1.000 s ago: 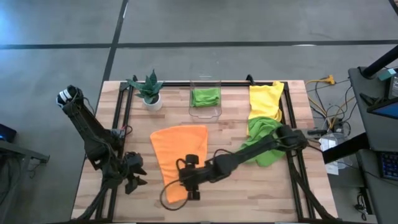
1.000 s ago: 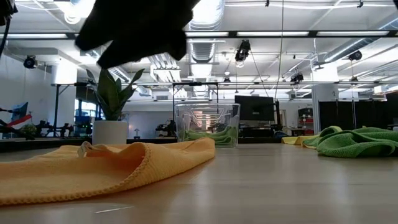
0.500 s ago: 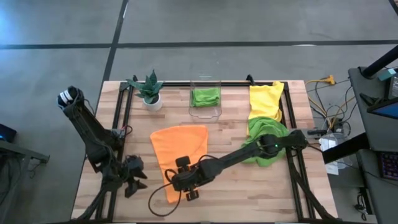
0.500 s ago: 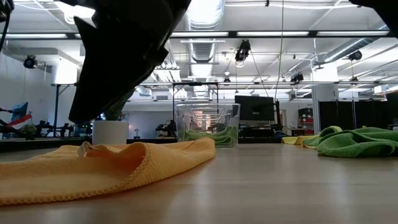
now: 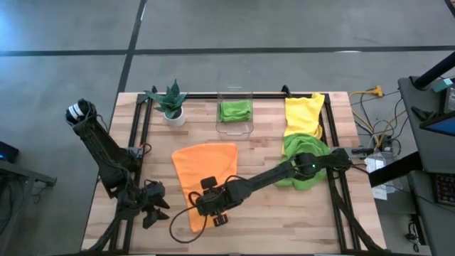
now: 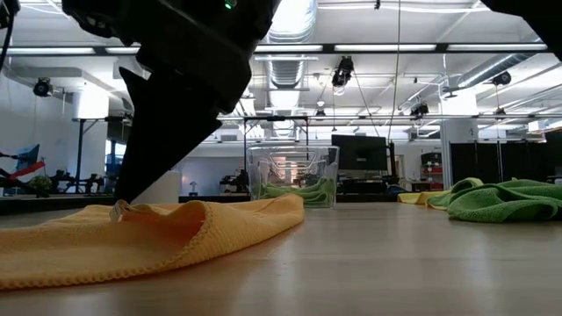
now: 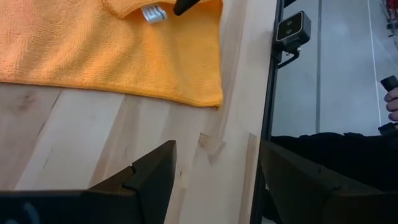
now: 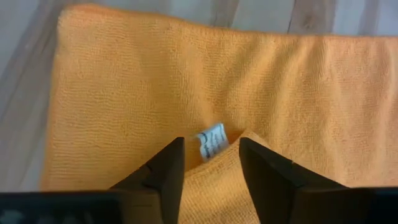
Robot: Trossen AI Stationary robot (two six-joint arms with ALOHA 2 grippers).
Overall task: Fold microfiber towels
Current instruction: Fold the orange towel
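An orange towel [image 5: 205, 171] lies spread on the table's middle, with a small folded-over flap and a white label [image 8: 211, 142] near its near end. My right gripper [image 8: 210, 140] stands open over that flap, one finger on each side of the label. My left gripper [image 5: 158, 211] hangs open over bare wood at the front left, its fingers [image 7: 155, 174] short of the towel's edge [image 7: 186, 99]. A yellow towel [image 5: 304, 114] and a crumpled lime green towel [image 5: 304, 162] lie at the right. Another green towel [image 5: 235, 110] sits in the clear bin. My right gripper has its fingertips [image 8: 176, 149] down on the orange towel, either side of the raised flap with the label [image 8: 219, 149]. The fingers come slanting down from above and from the table's right. A gap still shows between them, and the towel lies on the table, not lifted.
A potted plant [image 5: 171, 103] stands at the far left and the clear bin [image 5: 234, 126] at the far middle. Black frame rails [image 5: 139, 135] run along the table's left and right sides. Bare wood [image 5: 284, 213] lies at the front right. My right arm reaches over the green towel.
My right gripper has come down and a little toward the table's left, rolling at the wrist, until its fingers reach the near part of the orange towel. The towel has stayed where it was.
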